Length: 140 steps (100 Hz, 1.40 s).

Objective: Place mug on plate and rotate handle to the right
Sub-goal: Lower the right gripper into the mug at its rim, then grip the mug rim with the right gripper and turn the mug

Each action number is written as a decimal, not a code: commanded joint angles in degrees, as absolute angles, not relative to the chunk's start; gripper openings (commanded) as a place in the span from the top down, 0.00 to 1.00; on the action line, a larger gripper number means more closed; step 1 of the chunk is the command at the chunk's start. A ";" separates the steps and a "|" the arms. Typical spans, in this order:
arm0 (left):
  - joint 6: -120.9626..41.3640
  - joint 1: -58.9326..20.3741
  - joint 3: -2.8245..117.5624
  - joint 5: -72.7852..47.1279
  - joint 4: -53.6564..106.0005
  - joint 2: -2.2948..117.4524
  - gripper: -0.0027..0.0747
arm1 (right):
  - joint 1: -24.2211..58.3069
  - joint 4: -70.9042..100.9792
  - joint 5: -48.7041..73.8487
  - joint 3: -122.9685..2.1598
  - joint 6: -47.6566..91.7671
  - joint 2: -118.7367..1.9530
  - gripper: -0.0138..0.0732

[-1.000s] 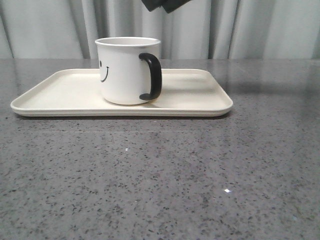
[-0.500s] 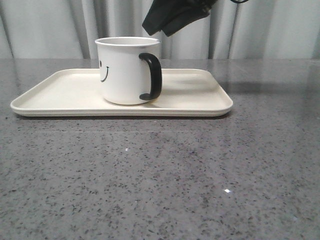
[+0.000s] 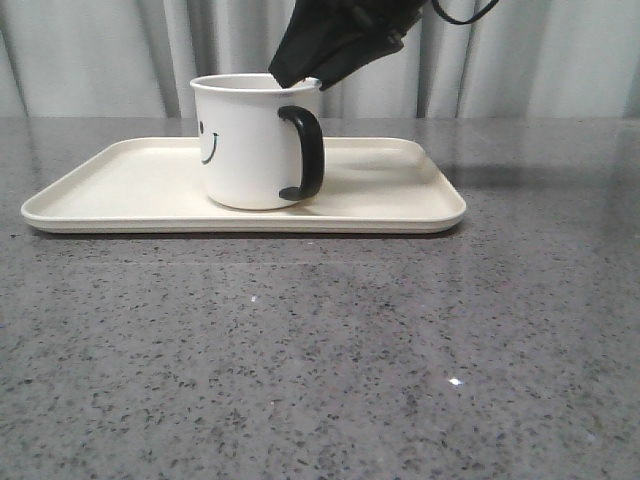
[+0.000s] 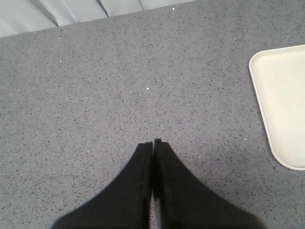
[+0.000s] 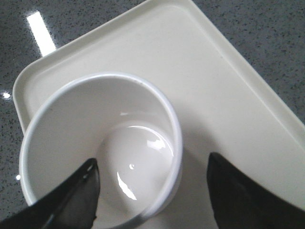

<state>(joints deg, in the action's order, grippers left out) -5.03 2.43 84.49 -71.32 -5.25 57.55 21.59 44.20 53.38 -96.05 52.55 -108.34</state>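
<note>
1. Left gripper [image 4: 153,143]: dark fingers pressed together with no gap, clenched on nothing. It hangs over bare speckled grey table [image 3: 320,350], off the left end of the plate, with two rounded corners of the plate [image 4: 281,105] showing in the left wrist view. It is outside the front view.

2. Plate [image 3: 120,185]: cream-white rectangular tray with rounded corners and a low raised rim. It lies flat on the table and carries the mug.

3. Mug [image 3: 250,140]: white, cylindrical, upright on the plate, somewhat right of the plate's middle. Part of a black smiley face shows on the side turned toward the plate's left end. The interior is white and glossy in the right wrist view [image 5: 102,152], with nothing in it.

4. Handle [image 3: 305,152]: glossy black C-shaped loop on the mug's right front, angled toward the plate's right end and partly toward the camera.

5. Right gripper [image 5: 152,191]: spread wide and grasping nothing. Its dark fingers straddle the mug's rim, one finger [image 5: 71,200] over the mug's opening, the other outside the wall above the plate. From the front, its dark tip [image 3: 300,65] sits at the mug's rim, above the handle.

6. Backdrop: pale pleated curtain [image 3: 90,55] beyond the plate.
</note>
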 commanded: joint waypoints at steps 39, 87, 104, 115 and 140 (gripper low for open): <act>-4.48 2.51 85.80 -67.54 -4.96 56.99 0.99 | 21.63 45.89 51.41 -97.95 51.92 -107.19 0.28; -4.48 2.51 85.80 -67.54 -4.96 56.99 0.99 | 21.68 45.96 51.62 -97.95 51.87 -107.53 0.35; -4.48 2.51 85.80 -67.54 -4.96 56.99 0.99 | 21.68 45.91 51.62 -97.95 51.92 -107.53 0.52; -4.48 2.51 85.80 -67.54 -4.96 56.99 0.99 | 21.68 45.91 51.79 -97.95 51.92 -107.53 0.58; -4.48 2.51 85.80 -67.44 -4.96 56.99 0.99 | 21.68 45.91 51.79 -97.95 51.92 -107.53 0.71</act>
